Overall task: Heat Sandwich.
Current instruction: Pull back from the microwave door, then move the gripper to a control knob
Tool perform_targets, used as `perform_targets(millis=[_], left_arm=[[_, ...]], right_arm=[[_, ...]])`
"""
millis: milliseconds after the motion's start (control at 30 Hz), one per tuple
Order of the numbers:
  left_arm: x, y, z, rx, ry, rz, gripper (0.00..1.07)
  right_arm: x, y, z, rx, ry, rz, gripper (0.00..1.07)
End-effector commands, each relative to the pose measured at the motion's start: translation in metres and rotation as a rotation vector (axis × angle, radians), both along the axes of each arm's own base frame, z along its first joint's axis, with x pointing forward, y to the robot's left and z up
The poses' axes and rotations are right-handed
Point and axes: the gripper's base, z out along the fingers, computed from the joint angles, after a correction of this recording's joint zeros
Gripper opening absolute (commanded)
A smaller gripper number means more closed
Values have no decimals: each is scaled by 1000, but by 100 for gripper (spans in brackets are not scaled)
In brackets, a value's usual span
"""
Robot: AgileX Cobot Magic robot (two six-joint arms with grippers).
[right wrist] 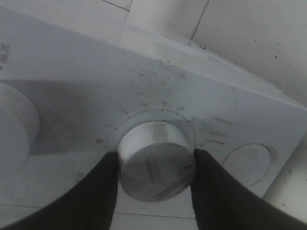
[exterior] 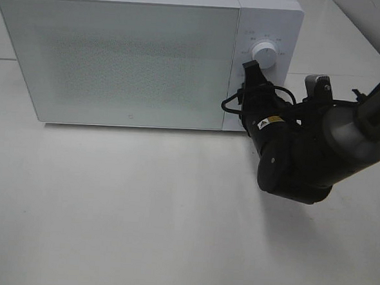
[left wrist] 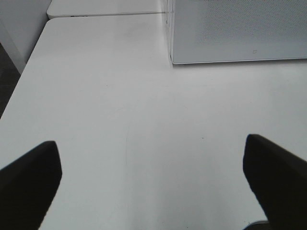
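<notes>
while the black right fingers [right wrist: 213, 191] are clamping the round white dial knob [right wrist: 153, 143] on the white box-shaped microwave oven [exterior: 118, 54], its frosted door shut, the black left fingers [left wrist: 29, 177] are hanging spread wide above the white counter [left wrist: 120, 120]; i cannot tell where the sandwich is lying.

A ring of small orange-brown figures [right wrist: 99, 140] runs round the knob [right wrist: 153, 165] on the microwave [right wrist: 72, 72] panel; a "0" stands at one end and what looks like a "2" further along; the others are too blurred to read. The knob's face bears a short red mark [right wrist: 188, 166]. From the high camera, print above the upper knob [exterior: 266, 55] is too small to read; a tiny grey logo [exterior: 128, 115] low on the door [exterior: 120, 22] is illegible; a yellow label [exterior: 269, 121] with a black warning triangle is stuck on the right arm [exterior: 345, 136].
</notes>
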Motion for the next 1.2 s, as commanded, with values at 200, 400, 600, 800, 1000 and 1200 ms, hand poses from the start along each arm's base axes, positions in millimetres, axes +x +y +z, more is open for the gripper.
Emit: perform_targets(millis=[200, 400, 600, 800, 1000, 1200], left_arm=[[-3, -1, 0, -7, -19, -7, 98], [-3, -1, 0, -7, -19, -7, 98], [-3, -1, 0, -7, -19, -7, 98], [-3, -1, 0, -7, -19, -7, 98], [-3, -1, 0, -7, -19, -7, 98], [-3, -1, 0, -7, -19, -7, 98]], right_arm=[[9, -14, 34, 273, -306, -198, 12], [9, -17, 33, 412, -309, -241, 12], [8, -20, 32, 568, -316, -300, 12], [8, -22, 32, 629, -322, -318, 13], [8, -21, 32, 610, -320, -312, 14], [8, -21, 32, 604, -320, -306, 15]])
